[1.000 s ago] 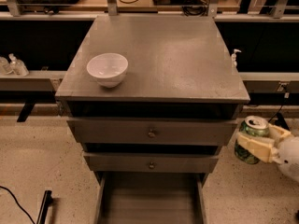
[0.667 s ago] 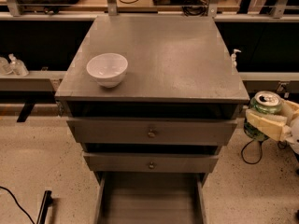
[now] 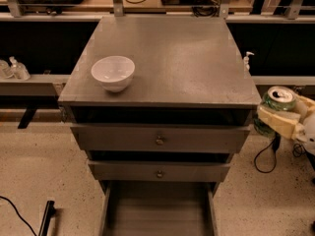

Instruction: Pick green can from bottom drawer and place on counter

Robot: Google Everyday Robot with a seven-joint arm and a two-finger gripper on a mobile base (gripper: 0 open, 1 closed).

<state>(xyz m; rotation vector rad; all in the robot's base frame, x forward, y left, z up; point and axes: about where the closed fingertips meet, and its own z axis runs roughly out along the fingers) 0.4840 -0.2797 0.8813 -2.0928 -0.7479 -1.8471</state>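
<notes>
Green can point(image 3: 279, 96) is clamped in the gripper point(image 3: 277, 117) just off the counter's point(image 3: 172, 58) right edge, roughly level w/ its top. Shiny green body, silver lid, near upright. Prob light, thin-walled & slick imo, dents easy, so a mid-body hold w/ modest squeeze looks right to me.

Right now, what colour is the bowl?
White bowl, camera view; gripper holds green can right of counter.

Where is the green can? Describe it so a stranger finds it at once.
Start at the grey counter. Off its front right corner the pale gripper holds the can, jaws shut round it. It is shiny green with a silver top, unlike the white bowl.
</notes>
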